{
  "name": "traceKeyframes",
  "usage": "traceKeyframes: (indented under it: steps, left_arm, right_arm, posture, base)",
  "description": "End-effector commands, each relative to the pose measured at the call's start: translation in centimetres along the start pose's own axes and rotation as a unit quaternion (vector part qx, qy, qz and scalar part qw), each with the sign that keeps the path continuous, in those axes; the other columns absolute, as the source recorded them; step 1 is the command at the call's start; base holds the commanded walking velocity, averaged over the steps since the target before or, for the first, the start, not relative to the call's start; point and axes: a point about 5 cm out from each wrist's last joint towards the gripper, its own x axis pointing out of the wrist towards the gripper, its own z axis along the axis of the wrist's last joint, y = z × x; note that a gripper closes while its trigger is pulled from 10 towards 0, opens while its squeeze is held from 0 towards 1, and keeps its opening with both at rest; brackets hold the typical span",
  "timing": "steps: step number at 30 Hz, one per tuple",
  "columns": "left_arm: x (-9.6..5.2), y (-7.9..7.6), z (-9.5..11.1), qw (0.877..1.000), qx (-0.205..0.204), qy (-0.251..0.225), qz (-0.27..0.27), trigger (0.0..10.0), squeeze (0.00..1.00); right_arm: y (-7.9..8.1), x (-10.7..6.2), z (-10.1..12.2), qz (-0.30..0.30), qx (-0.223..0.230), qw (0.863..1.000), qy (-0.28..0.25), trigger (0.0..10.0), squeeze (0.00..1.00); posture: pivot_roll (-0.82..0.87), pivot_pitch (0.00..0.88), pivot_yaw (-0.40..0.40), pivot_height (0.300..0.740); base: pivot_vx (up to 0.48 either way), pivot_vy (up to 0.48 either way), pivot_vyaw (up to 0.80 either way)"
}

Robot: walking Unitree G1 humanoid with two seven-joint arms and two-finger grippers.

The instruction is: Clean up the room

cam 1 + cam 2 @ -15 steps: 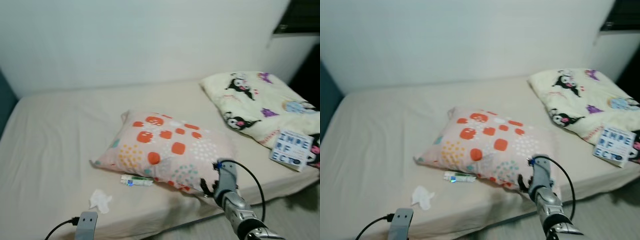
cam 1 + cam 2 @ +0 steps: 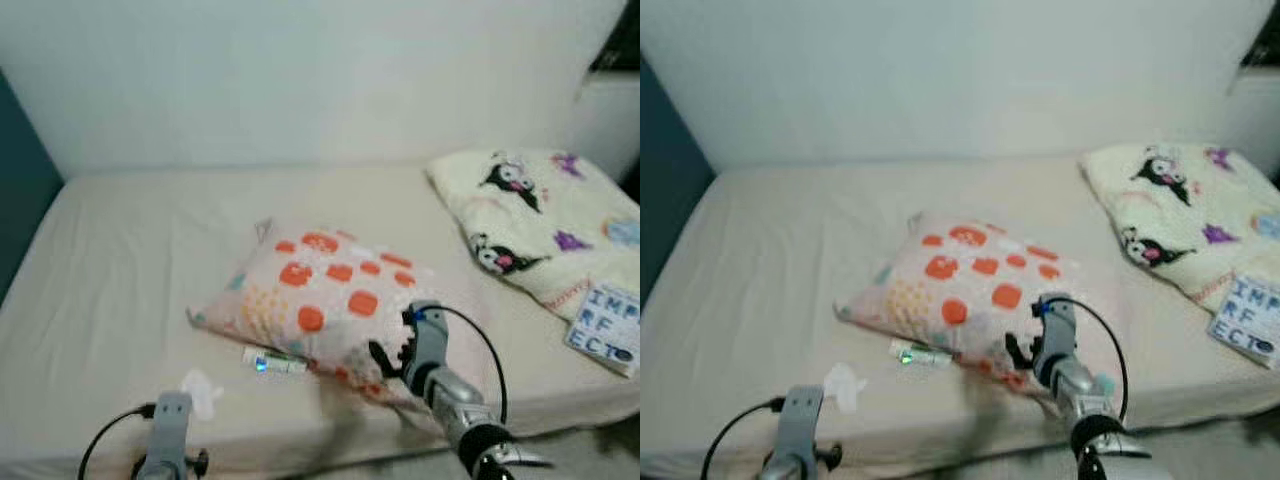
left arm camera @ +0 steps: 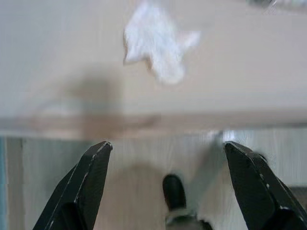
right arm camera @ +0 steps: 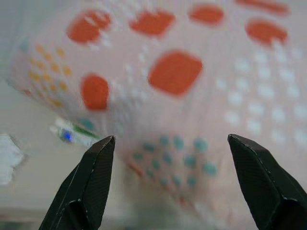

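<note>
Bed [image 2: 120, 260] holds two pillows: one spotted pillow [image 2: 335, 295] mid-mattress, one cartoon pillow [image 2: 540, 220] at the right. One tube [image 2: 272, 362], one tissue [image 2: 200, 388] and one book [image 2: 608, 325] lie there too. Right gripper [image 4: 175, 182] gapes before the spotted pillow; left gripper [image 3: 168, 179] hangs spread below the tissue.

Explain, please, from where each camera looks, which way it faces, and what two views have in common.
Left and right eye views: from the head, forward and down at the bed; both arms show, right pincer at the spotted pillow.
Left wrist view: along the open left pincer, toward the bed edge and a crumpled tissue.
Right wrist view: along the open right pincer, close to the pillow.
Shared: both wrist views show the tissue, and the eye views show it too.
</note>
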Motion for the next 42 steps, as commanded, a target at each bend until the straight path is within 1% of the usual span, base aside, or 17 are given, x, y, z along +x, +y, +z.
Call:
traceKeyframes:
  steps: [1,5,9,12,17,19,22,24,25,26,27,29,30,33,36,41,42]
  left_arm:
    - [-0.2,0.7,-0.7,1.0,-0.011,0.009,0.016,10.0,0.0]
    - [-0.1,0.8,-0.4,1.0,-0.012,0.004,0.023,10.0,0.0]
    - [0.0,0.9,-0.1,1.0,-0.009,0.0,0.029,10.0,0.0]
    - [0.0,0.9,0.0,1.0,-0.008,-0.001,0.03,10.0,0.0]
    - [0.0,0.1,0.3,1.0,-0.015,-0.006,0.01,10.0,0.0]
    - [0.1,-1.0,0.7,0.999,-0.021,-0.018,-0.027,10.0,0.0]
    - [0.1,-1.0,0.7,0.999,-0.021,-0.018,-0.027,10.0,0.0]
    - [0.2,-2.2,2.5,0.996,-0.025,-0.056,-0.069,10.0,0.0]
    - [0.2,-2.2,2.5,0.996,-0.025,-0.056,-0.069,10.0,0.0]
    - [0.3,-2.7,3.8,0.993,-0.023,-0.083,-0.084,10.0,0.0]
    - [0.3,-2.7,3.8,0.993,-0.023,-0.083,-0.084,10.0,0.0]
    - [0.3,-3.3,5.4,0.988,-0.016,-0.115,-0.098,10.0,0.0]
    - [0.3,-3.3,5.4,0.988,-0.016,-0.115,-0.098,10.0,0.0]
    - [0.1,-4.4,7.7,0.98,0.041,-0.16,-0.111,10.0,0.0]
    - [0.0,-4.8,8.3,0.977,0.059,-0.173,-0.114,10.0,0.0]
    - [0.0,-5.1,8.8,0.978,0.017,-0.175,-0.115,10.0,0.0]
    - [0.0,-5.1,8.8,0.978,0.017,-0.175,-0.115,10.0,0.0]
  right_arm:
    - [1.1,0.3,0.3,0.031,-0.003,0.999,-0.012,10.0,0.0]
    - [1.4,0.4,0.4,0.047,0.001,0.999,-0.014,10.0,0.0]
    - [2.0,0.3,-0.1,0.079,-0.01,0.997,-0.004,10.0,0.0]
    - [2.1,0.3,-0.1,0.082,-0.016,0.996,-0.001,10.0,0.0]
    - [1.6,0.4,0.4,0.047,-0.01,0.999,-0.019,10.0,0.0]
    - [1.0,0.4,0.4,0.008,-0.024,1.0,0.0,10.0,0.0]
    - [1.0,0.4,0.4,0.008,-0.024,1.0,0.0,10.0,0.0]
    - [0.4,0.4,0.6,-0.011,-0.027,1.0,0.005,10.0,0.0]
    - [0.4,0.4,0.6,-0.011,-0.027,1.0,0.005,10.0,0.0]
    - [0.4,0.4,0.7,-0.011,-0.025,1.0,0.0,10.0,0.0]
    - [0.4,0.4,0.7,-0.011,-0.025,1.0,0.0,10.0,0.0]
    - [0.5,0.4,1.0,-0.004,-0.022,1.0,-0.008,10.0,0.0]
    - [0.5,0.4,1.0,-0.004,-0.022,1.0,-0.008,10.0,0.0]
    - [1.2,0.6,1.2,0.014,-0.023,1.0,-0.016,10.0,0.0]
    - [1.6,0.6,1.0,0.02,-0.022,0.999,-0.017,10.0,0.0]
    - [1.9,0.6,0.6,0.023,-0.023,0.999,-0.014,10.0,0.0]
    - [1.9,0.6,0.6,0.023,-0.023,0.999,-0.014,10.0,0.0]
  posture:
    - [-0.16,0.079,-0.029,0.74]
    - [-0.16,0.08,-0.028,0.74]
    - [-0.16,0.084,-0.027,0.74]
    - [-0.17,0.088,-0.027,0.74]
    - [-0.17,0.094,-0.026,0.74]
    - [-0.17,0.096,-0.027,0.74]
    - [-0.17,0.096,-0.027,0.74]
    - [-0.18,0.095,-0.034,0.73]
    - [-0.18,0.095,-0.034,0.73]
    - [-0.18,0.095,-0.035,0.725]
    - [-0.18,0.095,-0.035,0.725]
    - [-0.18,0.095,-0.035,0.715]
    - [-0.18,0.095,-0.035,0.715]
    - [-0.18,0.097,-0.03,0.7]
    - [-0.18,0.1,-0.028,0.69]
    - [-0.19,0.103,-0.025,0.675]
    - [-0.19,0.103,-0.025,0.675]
  base:
    - [0.0,0.0,0.8]
    - [0.0,0.0,0.8]
    - [0.0,0.0,0.8]
    - [0.0,0.0,0.8]
    - [0.0,0.0,0.55]
    - [0.0,0.0,0.0]
    - [0.0,0.0,0.0]
    - [0.0,0.0,0.0]
    - [0.0,0.0,0.0]
    - [0.0,0.0,0.0]
    - [0.0,0.0,0.0]
    - [0.0,0.0,0.0]
    - [0.0,0.0,0.0]
    - [0.0,0.0,0.0]
    - [0.0,0.0,0.0]
    - [0.0,0.0,0.0]
    - [0.0,0.0,0.0]
